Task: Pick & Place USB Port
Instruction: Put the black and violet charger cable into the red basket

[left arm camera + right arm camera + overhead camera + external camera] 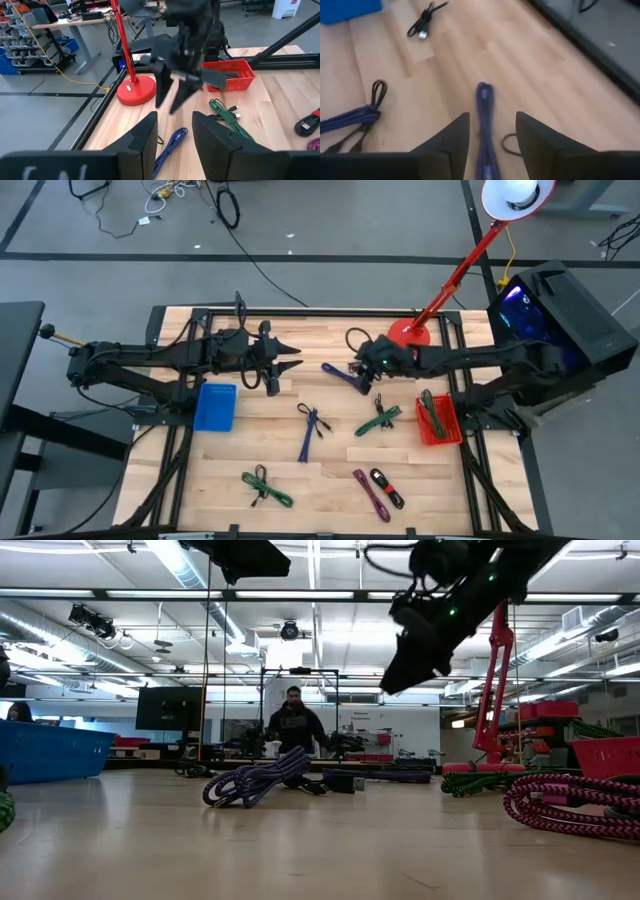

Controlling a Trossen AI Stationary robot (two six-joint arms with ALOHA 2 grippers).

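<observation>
Directly beneath the right end effector [489,131] lies the purple cable [485,125], its long axis running forward between the open, empty fingers, on the tabletop [330,470] near the red lamp base [409,334]. Farther off, the left end effector [290,358] hovers open.

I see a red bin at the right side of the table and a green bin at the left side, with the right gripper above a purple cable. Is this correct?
Not quite: the bin at the left is blue, not green, as the high view shows. The rest holds: the red bin sits at the right side, and the right gripper is above a purple cable.
</observation>
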